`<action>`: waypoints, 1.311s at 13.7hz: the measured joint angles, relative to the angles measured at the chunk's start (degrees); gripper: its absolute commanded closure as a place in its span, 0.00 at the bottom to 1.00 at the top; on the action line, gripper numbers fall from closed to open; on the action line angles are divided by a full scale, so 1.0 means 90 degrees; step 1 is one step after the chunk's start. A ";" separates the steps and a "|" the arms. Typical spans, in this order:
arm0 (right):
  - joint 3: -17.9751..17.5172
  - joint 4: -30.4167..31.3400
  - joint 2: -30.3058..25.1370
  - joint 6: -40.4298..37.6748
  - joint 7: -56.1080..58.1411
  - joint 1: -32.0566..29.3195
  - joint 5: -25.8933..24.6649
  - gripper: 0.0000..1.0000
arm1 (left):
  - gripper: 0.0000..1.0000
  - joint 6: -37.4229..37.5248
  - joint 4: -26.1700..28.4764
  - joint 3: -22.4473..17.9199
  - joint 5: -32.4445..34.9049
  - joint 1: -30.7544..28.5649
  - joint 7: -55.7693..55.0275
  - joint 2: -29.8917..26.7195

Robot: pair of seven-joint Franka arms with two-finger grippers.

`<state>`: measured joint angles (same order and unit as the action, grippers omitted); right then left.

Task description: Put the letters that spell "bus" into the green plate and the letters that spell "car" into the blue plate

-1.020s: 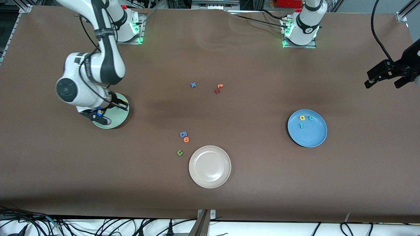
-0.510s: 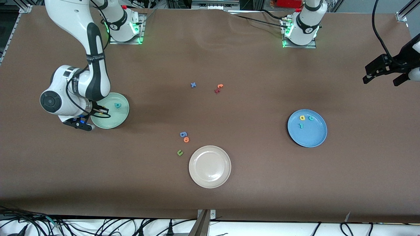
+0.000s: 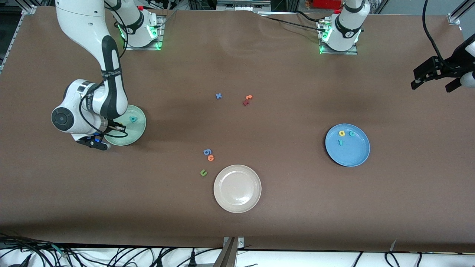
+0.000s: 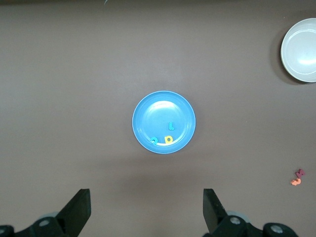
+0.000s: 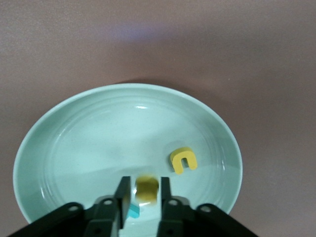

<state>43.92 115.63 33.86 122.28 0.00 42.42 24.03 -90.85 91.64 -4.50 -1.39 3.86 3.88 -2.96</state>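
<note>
The green plate (image 3: 135, 129) (image 5: 74, 143) lies toward the right arm's end of the table. A teal "b" (image 3: 133, 119) (image 5: 132, 211) and a yellow "u" (image 5: 183, 161) rest in it. My right gripper (image 3: 117, 128) (image 5: 144, 183) hangs low over the plate, its fingers slightly parted. A blurred yellow "s" (image 5: 146, 189) sits loose between them with a thin gap on each side. The blue plate (image 3: 352, 152) (image 4: 148, 113) holds a yellow "a" (image 3: 341, 133), a teal "c" (image 3: 351, 134) and a teal "r" (image 3: 340, 142). My left gripper (image 3: 436, 79) (image 4: 146, 202) waits wide open and empty, high over the left arm's end of the table.
A beige-white plate (image 3: 237, 188) lies nearest the front camera. Beside it are a dark green "u" (image 3: 203, 172), an orange "o" (image 3: 210, 158) and a blue "6" piece (image 3: 207, 151). Mid-table lie a blue "x" (image 3: 218, 96), an orange "t" (image 3: 248, 97) and a red piece (image 3: 245, 102).
My right gripper has shifted off the plate's middle toward its rim at the right arm's end, uncovering the teal "b". Its fingers have parted around the yellow "s". The left gripper drifted slightly.
</note>
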 measured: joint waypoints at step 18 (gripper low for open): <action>0.1228 -0.2966 -0.1064 -0.4184 0.0022 -0.0008 -0.0133 0.01 | 0.00 0.0220 0.0030 0.0006 0.0003 -0.0014 0.0025 0.0000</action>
<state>54.97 88.94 24.29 84.63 0.19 42.35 22.84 -88.87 91.91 -4.44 -1.36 3.73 4.11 -2.96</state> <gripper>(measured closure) 0.004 0.000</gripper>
